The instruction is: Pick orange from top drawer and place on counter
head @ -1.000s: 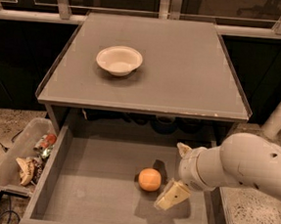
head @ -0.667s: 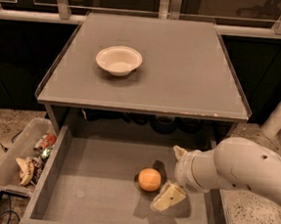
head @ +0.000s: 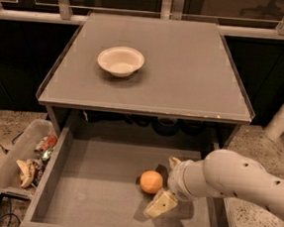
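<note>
Cream-white plastic covers the arm [head: 240, 181], which comes in from the right of the orange [head: 151, 181]. It ends in the end effector [head: 162, 187], just beside that fruit and low inside the drawer. The end effector is released. Its two pale yellowish fingers [head: 161, 205] are spread apart, one reaching nearer than the orange and the other farther than it. Neither can be seen pressing on the peel, and whether a fingertip touches the orange cannot be told.

The orange sits loose on the flat grey bottom of the drawer [head: 96, 181], which is pulled out. Bare grey floor stretches away to the left of the orange, and the end effector is near its other side.

Well to the left of the orange, outside the drawer's side wall, a clear bin [head: 8, 166] holds crumpled wrappers and scraps.

Beyond and above the orange lies the grey surface [head: 186, 64], a squarish top with a thin raised rim. On it, far beyond the orange and somewhat to its left, a white bowl [head: 120, 61] stands upright.
</note>
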`<action>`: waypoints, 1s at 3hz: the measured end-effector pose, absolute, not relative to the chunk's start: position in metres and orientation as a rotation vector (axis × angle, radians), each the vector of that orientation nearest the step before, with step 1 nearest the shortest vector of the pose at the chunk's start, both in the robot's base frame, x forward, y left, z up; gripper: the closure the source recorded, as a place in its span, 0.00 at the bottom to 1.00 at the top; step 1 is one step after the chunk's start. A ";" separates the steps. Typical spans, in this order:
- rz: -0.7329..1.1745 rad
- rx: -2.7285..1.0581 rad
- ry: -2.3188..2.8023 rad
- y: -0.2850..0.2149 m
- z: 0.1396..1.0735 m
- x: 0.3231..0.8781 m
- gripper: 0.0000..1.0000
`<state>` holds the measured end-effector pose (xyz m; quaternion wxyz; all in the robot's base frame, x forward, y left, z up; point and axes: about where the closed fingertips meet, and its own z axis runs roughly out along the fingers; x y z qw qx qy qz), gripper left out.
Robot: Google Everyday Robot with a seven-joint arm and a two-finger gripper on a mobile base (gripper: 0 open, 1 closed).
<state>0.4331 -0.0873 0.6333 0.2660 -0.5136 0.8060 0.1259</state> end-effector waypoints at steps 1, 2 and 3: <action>0.393 -1.344 2.176 -0.077 0.623 0.440 0.00; 0.444 -1.309 2.158 -0.064 0.621 0.450 0.00; 0.446 -1.309 2.158 -0.064 0.621 0.450 0.00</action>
